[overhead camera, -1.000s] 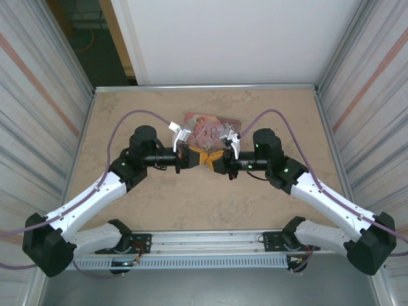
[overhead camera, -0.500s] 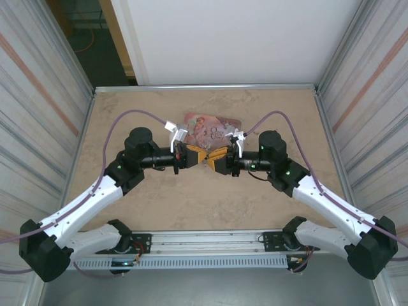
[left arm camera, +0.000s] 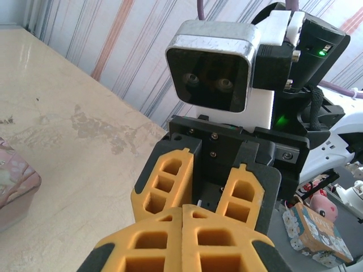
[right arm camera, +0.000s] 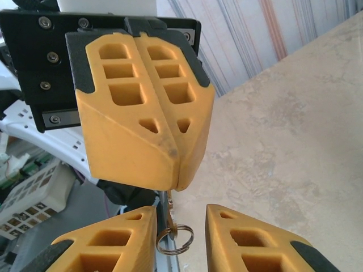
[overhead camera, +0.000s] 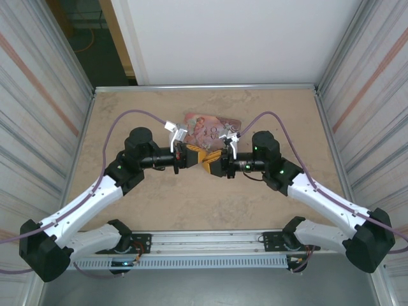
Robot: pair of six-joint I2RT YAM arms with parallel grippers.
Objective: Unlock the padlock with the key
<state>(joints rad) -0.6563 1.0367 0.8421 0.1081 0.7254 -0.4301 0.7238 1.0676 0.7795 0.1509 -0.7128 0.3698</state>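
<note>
Handover midair: left gripper point(right arm camera: 177, 184) pressed shut pinching key point(right arm camera: 169, 203), ring point(right arm camera: 174, 238) dangling between spread fingers point(right arm camera: 113, 243) of right gripper point(right arm camera: 181, 214), likely for regrasp

Two arms reach in from the near left and near right and meet in the middle of the worktop point(overhead camera: 191, 210). The left gripper point(overhead camera: 193, 156) and the right gripper point(overhead camera: 211, 166) are tip to tip, just beside each other. A tin box point(overhead camera: 207, 126) lies on the worktop just behind them, on the far side. A key point(right arm camera: 169, 211) sticks out of the left gripper's tip. Its ring point(right arm camera: 174, 238) hangs between the right gripper's two fingers.
</note>
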